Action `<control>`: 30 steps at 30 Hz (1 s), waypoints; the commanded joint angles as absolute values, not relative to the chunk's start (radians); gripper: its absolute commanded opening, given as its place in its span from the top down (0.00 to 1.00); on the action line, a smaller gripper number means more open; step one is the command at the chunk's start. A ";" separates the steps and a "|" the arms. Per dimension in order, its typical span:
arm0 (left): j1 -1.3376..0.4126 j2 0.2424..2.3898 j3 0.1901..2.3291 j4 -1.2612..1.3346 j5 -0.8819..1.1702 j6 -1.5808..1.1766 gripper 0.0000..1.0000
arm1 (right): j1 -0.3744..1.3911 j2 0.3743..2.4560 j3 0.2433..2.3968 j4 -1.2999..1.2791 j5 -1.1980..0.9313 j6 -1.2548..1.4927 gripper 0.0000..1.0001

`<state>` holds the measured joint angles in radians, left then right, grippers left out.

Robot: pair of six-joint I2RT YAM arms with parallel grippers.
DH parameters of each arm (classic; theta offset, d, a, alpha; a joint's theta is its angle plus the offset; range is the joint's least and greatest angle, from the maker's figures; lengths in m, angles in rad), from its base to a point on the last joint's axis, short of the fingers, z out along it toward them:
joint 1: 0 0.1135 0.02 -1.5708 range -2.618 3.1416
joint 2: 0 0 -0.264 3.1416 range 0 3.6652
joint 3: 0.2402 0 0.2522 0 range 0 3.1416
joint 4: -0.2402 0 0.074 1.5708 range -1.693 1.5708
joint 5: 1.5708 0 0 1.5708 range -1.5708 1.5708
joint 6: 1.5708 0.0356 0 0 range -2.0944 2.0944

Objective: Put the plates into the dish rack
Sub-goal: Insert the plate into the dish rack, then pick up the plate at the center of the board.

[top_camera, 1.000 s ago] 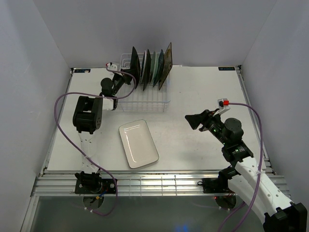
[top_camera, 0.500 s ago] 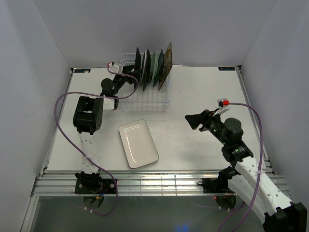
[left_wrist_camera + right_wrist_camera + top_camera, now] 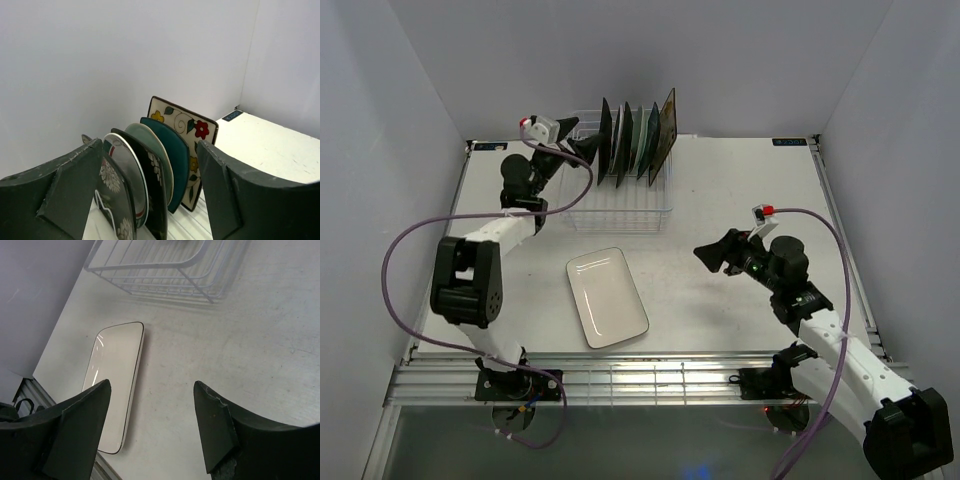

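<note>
Colour and pattern findings:

- dish rack [image 3: 620, 205]: white wire.
- Standing in the rack, from its right end leftward:
  - cream square plate [image 3: 180, 120]: red and yellow flowers, green leaves, dark brown rim.
  - teal plate [image 3: 177, 170]: plain.
  - mint-green plate [image 3: 152, 142]: pale, plain.
  - black floral plate [image 3: 152, 180]: white blossoms.
  - white round plate [image 3: 127, 170]: green and red at the rim.
  - second black plate [image 3: 112, 195]: white flowers.
- In front of the rack:
  - white rectangular plate [image 3: 607, 296]: thin dark edge line.
  - table [image 3: 740, 190]: white.

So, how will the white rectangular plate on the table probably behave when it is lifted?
The white rectangular plate looks rigid and glossy, so probably slippery in a grip and breakable if dropped. It lies flat on the table with a low rim, so a push would likely slide it, and getting under its edge may be hard.
</note>
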<state>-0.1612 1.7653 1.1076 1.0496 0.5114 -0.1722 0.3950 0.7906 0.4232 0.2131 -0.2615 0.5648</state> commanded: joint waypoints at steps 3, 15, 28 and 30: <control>-0.149 1.501 0.985 0.789 0.588 -0.005 0.13 | 0.408 0.871 0.391 0.303 -0.360 0.549 0.27; -0.141 1.008 0.862 0.050 0.752 0.377 0.07 | 0.578 1.095 0.417 0.406 -0.314 0.535 0.27; -0.143 0.853 0.802 -0.282 0.773 0.335 0.02 | 0.733 1.563 0.538 0.725 -0.333 0.638 0.31; -0.143 0.845 0.798 -0.307 0.799 0.313 0.02 | 0.747 1.603 0.563 0.744 -0.336 0.643 0.32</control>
<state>-0.1413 0.8764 0.8062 -0.2203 0.7357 0.3481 0.7303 1.5681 0.5098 0.6140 -0.3271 0.6205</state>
